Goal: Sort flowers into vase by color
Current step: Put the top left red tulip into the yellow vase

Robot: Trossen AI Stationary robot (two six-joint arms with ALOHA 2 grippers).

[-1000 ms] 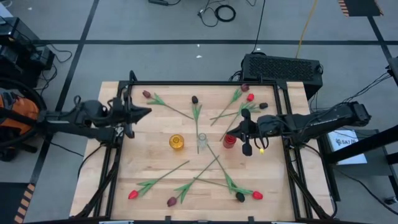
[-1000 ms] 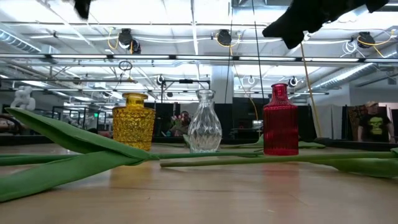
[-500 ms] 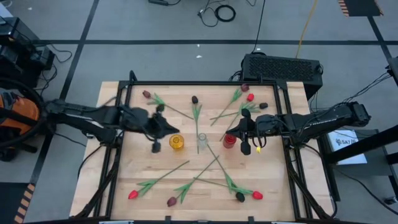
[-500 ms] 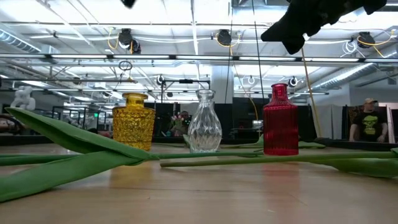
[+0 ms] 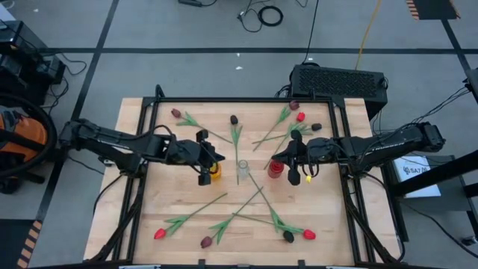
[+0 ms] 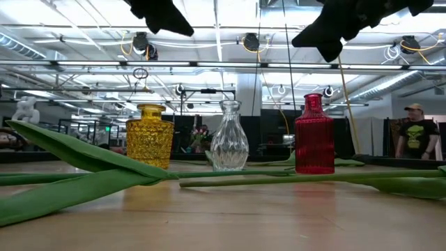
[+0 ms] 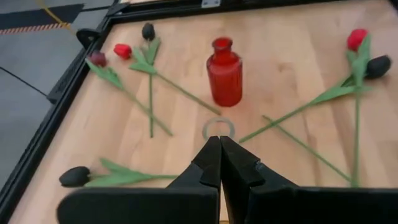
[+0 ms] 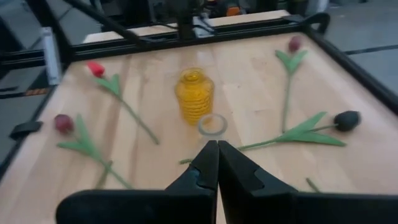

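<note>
The wooden table [image 5: 179, 194], made of pale smooth planks inside a black frame, is seen with 3 small vases set in 1 row at its middle, probably so that both arms can reach them; the yellow vase [image 5: 213, 171] is of ribbed glass, the clear vase [image 5: 243, 171] is bulbous with a narrow neck, the red vase [image 5: 275, 169] is shaped like a bottle. The left gripper [image 5: 205, 176] is held above the yellow vase, fingers clenched and holding nothing; the right gripper [image 5: 294, 178] is held just beside the red vase, also clenched and empty. The flowers [image 5: 237, 133] are spread flat over the table on both sides of the vases, none in a vase yet; thin green stems, soft leaves, small heads in red, maroon or near-black; sorting is judged not begun.
</note>
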